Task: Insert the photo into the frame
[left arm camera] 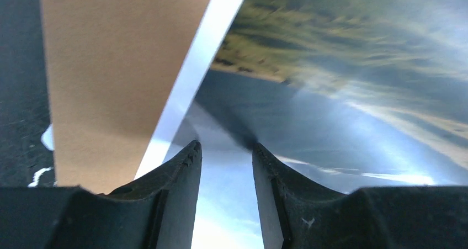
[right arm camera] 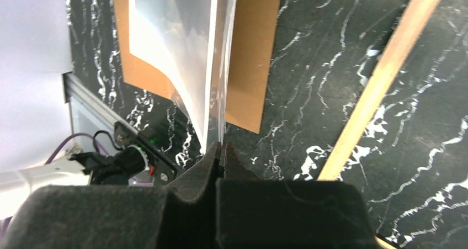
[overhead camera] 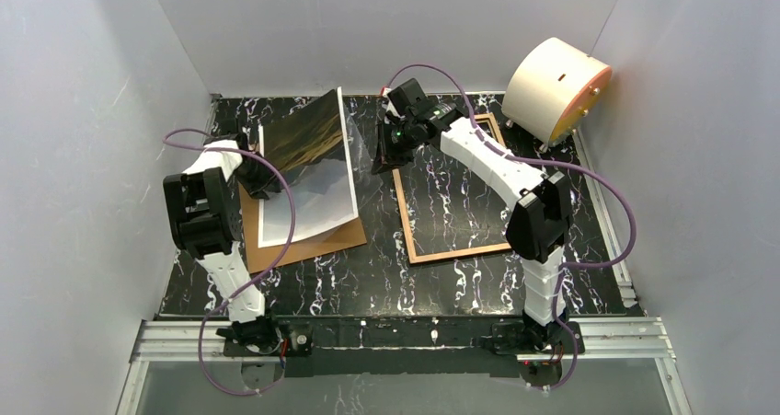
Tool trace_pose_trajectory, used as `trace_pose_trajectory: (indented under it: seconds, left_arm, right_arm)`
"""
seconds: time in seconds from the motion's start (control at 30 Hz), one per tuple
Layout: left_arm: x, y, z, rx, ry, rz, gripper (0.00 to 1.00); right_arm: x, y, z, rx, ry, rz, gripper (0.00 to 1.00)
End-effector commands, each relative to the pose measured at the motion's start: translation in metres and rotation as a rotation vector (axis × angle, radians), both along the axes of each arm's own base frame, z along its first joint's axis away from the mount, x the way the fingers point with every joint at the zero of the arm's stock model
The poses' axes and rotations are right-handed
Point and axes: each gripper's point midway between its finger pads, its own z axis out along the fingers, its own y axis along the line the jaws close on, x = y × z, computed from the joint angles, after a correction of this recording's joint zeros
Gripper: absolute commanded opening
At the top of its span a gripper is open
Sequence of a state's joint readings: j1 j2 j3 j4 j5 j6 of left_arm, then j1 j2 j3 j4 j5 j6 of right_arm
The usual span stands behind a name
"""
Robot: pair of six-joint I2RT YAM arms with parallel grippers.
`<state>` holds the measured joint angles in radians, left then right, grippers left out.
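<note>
The photo [overhead camera: 308, 157] lies on a brown backing board [overhead camera: 308, 245] at the left, its right side curled up off the board. My left gripper [overhead camera: 262, 183] is open, its jaws apart over the photo's face [left arm camera: 331, 67] near the white margin. My right gripper [overhead camera: 379, 153] is shut on the edge of a thin clear sheet [right arm camera: 222, 94] that stands against the photo's white back [right arm camera: 171, 39]. The frame [overhead camera: 405, 222], light wood, lies flat to the right, and its edge shows in the right wrist view [right arm camera: 381, 78].
A white drum-shaped object [overhead camera: 556, 82] stands at the back right. White walls close in the left, back and right. The black marbled table [overhead camera: 368, 282] ends at a metal rail by the arm bases. The backing board also shows in both wrist views [left arm camera: 110, 67] [right arm camera: 251, 67].
</note>
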<state>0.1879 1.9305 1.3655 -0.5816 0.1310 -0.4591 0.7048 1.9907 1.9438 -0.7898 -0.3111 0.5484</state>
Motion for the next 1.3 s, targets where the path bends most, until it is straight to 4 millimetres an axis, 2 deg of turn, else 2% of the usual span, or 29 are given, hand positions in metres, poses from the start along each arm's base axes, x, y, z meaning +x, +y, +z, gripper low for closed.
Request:
trace_pose_trajectory:
  seconds: [0.0, 0.27, 0.47, 0.6, 0.8, 0.83, 1.07, 1.13, 1.27]
  left_arm:
    - [-0.033, 0.025, -0.001, 0.140, 0.090, 0.039, 0.37]
    - [-0.046, 0.026, -0.013, 0.148, 0.140, 0.027, 0.36]
    - [-0.047, 0.040, -0.009, 0.219, 0.168, 0.032, 0.36]
    - [-0.046, 0.047, -0.008, 0.247, 0.186, 0.037, 0.36]
    - [-0.044, 0.039, -0.012, 0.201, 0.183, 0.027, 0.36]
    - [-0.044, 0.039, -0.013, 0.201, 0.184, 0.026, 0.36]
    - [-0.044, 0.036, -0.016, 0.182, 0.188, 0.017, 0.36]
    - [-0.043, 0.036, -0.016, 0.180, 0.186, 0.013, 0.36]
    - [-0.041, 0.034, -0.014, 0.174, 0.179, 0.009, 0.36]
  right_arm:
    - [0.013, -0.017, 0.021, -0.079, -0.107, -0.066, 0.01]
    - [0.017, -0.038, 0.031, -0.144, -0.153, -0.142, 0.01]
    - [0.016, -0.061, 0.032, -0.194, -0.145, -0.202, 0.01]
    - [0.011, -0.079, 0.019, -0.172, -0.118, -0.198, 0.01]
    - [-0.015, -0.087, 0.008, 0.068, -0.124, -0.063, 0.01]
    - [-0.021, -0.091, -0.002, 0.087, -0.104, -0.054, 0.01]
    - [-0.029, -0.114, -0.026, 0.214, -0.051, -0.043, 0.01]
    - [-0.029, -0.124, -0.038, 0.229, -0.025, -0.057, 0.10]
    - [-0.021, -0.143, -0.063, 0.246, 0.020, -0.105, 0.40]
